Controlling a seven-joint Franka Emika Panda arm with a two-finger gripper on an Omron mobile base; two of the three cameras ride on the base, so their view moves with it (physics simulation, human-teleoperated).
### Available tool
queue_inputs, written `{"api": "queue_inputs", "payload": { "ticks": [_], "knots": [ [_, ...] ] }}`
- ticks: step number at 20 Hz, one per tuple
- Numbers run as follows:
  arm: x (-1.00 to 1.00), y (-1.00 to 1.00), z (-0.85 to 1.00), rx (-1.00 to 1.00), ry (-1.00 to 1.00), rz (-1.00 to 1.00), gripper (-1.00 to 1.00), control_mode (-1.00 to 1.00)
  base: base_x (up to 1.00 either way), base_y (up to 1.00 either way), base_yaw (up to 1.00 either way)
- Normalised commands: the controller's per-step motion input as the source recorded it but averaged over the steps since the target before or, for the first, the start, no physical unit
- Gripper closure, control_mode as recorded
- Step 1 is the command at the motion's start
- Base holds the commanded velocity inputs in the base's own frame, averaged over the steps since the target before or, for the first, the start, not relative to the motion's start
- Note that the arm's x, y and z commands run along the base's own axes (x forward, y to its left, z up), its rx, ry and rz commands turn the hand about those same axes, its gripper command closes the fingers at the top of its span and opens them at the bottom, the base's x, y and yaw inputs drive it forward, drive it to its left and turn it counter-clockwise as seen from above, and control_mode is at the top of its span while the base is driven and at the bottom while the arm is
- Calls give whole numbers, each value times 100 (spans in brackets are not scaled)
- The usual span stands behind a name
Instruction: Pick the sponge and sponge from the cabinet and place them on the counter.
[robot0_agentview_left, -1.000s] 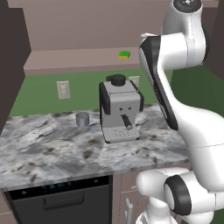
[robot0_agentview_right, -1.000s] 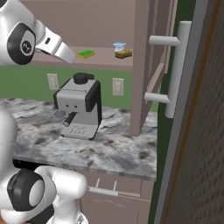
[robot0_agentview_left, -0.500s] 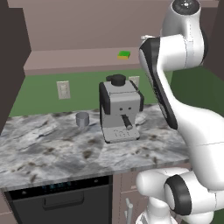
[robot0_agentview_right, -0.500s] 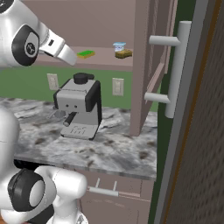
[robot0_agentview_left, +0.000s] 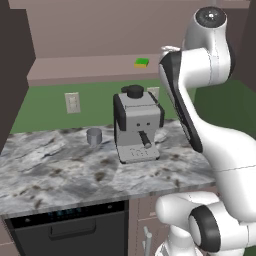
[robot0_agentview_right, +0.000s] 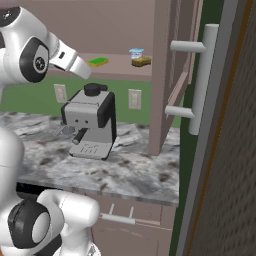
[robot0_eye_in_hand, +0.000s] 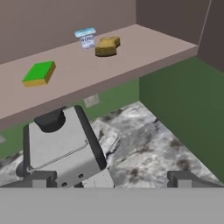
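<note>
The gripper (robot0_eye_in_hand: 109, 179) hangs above the coffee machine (robot0_eye_in_hand: 65, 151) with its jaws spread wide and nothing between them. Both sponges lie on the open shelf of the cabinet (robot0_eye_in_hand: 131, 48), above and behind the coffee machine. The green sponge (robot0_eye_in_hand: 39, 73) sits almost straight over the coffee machine, about midway between the front and back edges of the shelf. The tan sponge (robot0_eye_in_hand: 107, 46) lies further along the shelf from the coffee machine, just beside a small white cup (robot0_eye_in_hand: 86, 38) with a blue rim. Neither sponge is on the counter (robot0_eye_in_hand: 144, 148) yet, so the step in hand looks like the approach to the first pick.

The green sponge seems the better first target: it is nearer the coffee machine, about midway back on the shelf, and has free space on all sides. To do it well, the hand should rise clear of the coffee machine's top knob, then move in level with the shelf, with the fingers either side of the block. The block lies flat and low, so the jaws should come down close to the shelf before closing. The tan sponge calls for more care, since a wide approach could knock the cup.
</note>
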Motion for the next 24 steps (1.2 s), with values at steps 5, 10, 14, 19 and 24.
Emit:
{"api": "queue_inputs", "payload": {
  "ticks": [5, 10, 14, 19, 24],
  "knots": [
    [10, -12, 0, -1, -3, 0, -100, -100, 0, 0, 0],
    [8, -8, 4, -3, -2, 0, -100, -100, 0, 0, 0],
    [2, -4, 6, -7, 0, 0, -100, -100, 0, 0, 0],
    [0, -1, 5, -10, 0, 0, -100, -100, 0, 0, 0],
    [1, -2, 0, -9, 0, 0, -100, -100, 0, 0, 0]
  ]
}}
